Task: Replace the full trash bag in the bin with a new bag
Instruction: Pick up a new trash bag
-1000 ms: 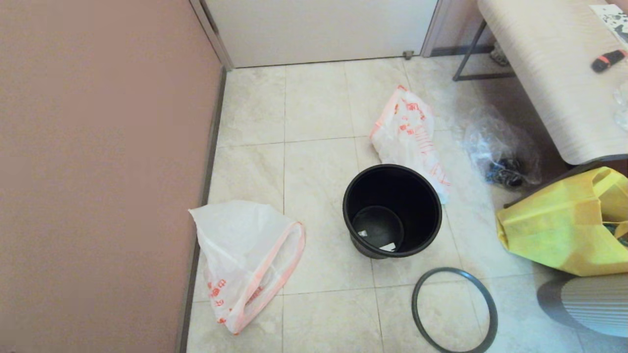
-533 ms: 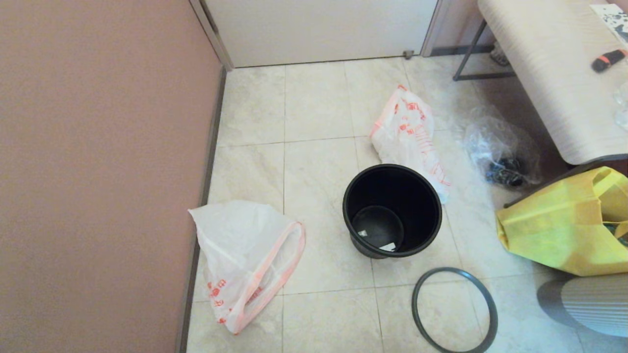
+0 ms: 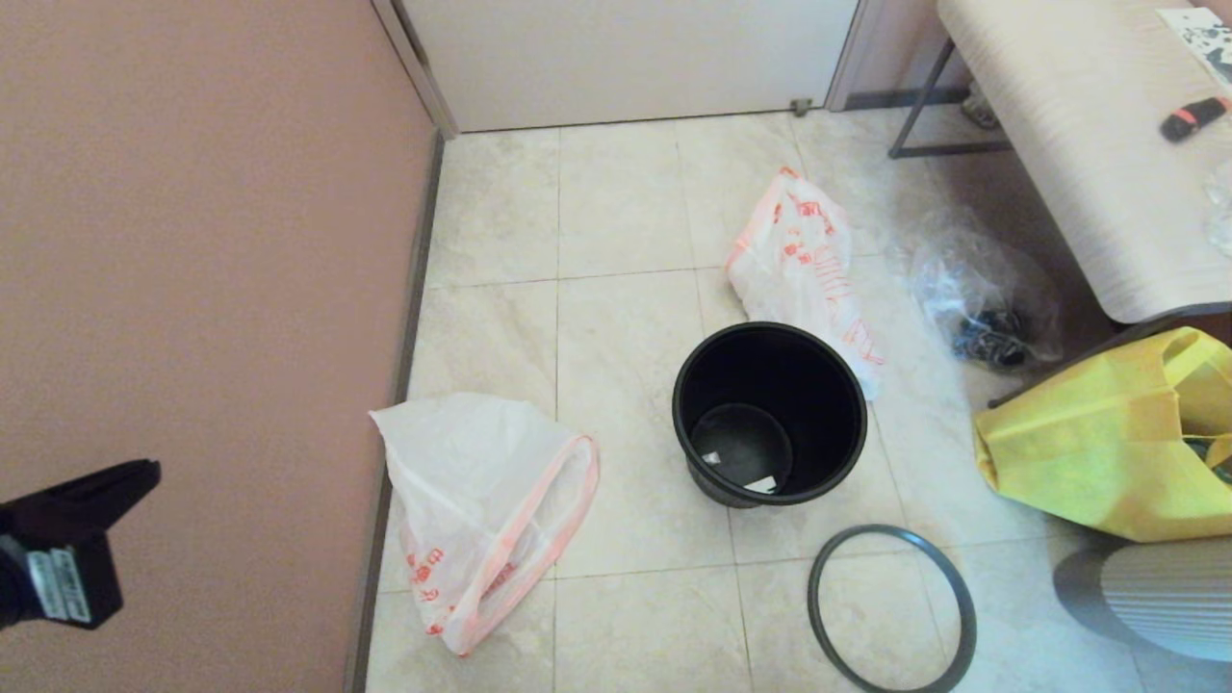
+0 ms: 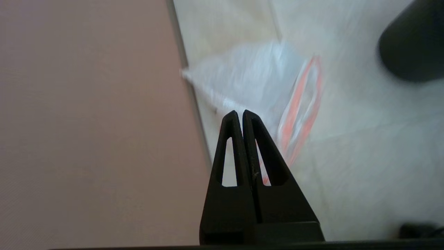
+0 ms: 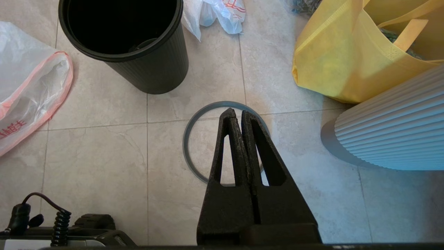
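Your left gripper (image 3: 144, 474) hangs by the wall at far left, fingers pressed together, empty. Next comes the new bag (image 3: 481, 510), limp on the tiles, then the bin (image 3: 770, 414), upright and unlined, with the full bag (image 3: 799, 260) touching behind it. The hoop (image 3: 890, 608) lies nearer you. Your right gripper (image 5: 236, 113) hovers above the hoop, closed, empty.
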Robot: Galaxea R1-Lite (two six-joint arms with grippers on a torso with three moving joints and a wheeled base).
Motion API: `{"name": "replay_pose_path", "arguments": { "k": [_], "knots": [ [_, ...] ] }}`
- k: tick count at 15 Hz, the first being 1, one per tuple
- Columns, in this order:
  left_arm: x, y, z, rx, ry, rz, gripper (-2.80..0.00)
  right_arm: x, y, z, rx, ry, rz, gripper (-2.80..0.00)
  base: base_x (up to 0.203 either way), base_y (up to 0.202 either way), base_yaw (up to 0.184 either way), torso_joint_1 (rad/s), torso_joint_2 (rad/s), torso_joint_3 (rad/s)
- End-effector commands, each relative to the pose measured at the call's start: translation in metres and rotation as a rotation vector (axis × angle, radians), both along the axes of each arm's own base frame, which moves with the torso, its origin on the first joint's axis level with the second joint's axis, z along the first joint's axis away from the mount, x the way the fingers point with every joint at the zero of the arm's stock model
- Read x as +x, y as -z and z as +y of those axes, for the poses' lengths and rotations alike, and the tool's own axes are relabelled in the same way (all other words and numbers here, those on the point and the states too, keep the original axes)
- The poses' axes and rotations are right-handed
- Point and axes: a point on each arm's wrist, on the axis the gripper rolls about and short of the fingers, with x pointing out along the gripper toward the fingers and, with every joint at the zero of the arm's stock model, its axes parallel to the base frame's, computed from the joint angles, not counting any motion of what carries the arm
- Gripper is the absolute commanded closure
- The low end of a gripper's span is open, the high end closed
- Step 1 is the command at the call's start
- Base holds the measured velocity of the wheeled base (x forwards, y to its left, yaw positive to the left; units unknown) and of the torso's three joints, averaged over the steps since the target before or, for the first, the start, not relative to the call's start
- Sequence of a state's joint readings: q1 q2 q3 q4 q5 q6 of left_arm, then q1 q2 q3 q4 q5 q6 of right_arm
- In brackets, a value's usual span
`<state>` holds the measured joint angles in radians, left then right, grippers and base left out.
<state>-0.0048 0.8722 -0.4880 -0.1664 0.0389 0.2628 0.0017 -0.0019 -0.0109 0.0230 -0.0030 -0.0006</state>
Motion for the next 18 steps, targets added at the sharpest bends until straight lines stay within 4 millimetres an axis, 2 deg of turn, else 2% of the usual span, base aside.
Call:
{"name": "replay_pose_path", "arguments": {
  "k": [1,4,7,9,15,18],
  "knots": [
    [0.031,0.017,-0.001,0.014,-0.004,0.132,0.0,0.0,0.0,0.0,0.0,-0.001,0.002,0.0,0.0,0.0,0.0,0.0,0.0,0.0],
    [0.067,0.036,-0.008,0.048,-0.038,0.228,0.0,0.0,0.0,0.0,0.0,0.0,0.002,0.0,0.0,0.0,0.0,0.0,0.0,0.0],
    [0.109,0.064,-0.025,0.104,-0.075,0.317,0.0,0.0,0.0,0.0,0.0,0.0,0.002,0.0,0.0,0.0,0.0,0.0,0.0,0.0],
    [0.141,0.087,-0.036,0.146,-0.115,0.347,0.0,0.0,0.0,0.0,0.0,0.0,0.002,0.0,0.0,0.0,0.0,0.0,0.0,0.0],
    [0.238,0.173,-0.056,0.225,-0.29,0.42,0.0,0.0,0.0,0.0,-0.001,0.0,0.002,0.0,0.0,0.0,0.0,0.0,0.0,0.0],
    [0.274,0.203,-0.057,0.197,-0.375,0.405,0.0,0.0,0.0,0.0,0.0,0.0,0.002,0.0,0.0,0.0,0.0,0.0,0.0,0.0]
  ]
}}
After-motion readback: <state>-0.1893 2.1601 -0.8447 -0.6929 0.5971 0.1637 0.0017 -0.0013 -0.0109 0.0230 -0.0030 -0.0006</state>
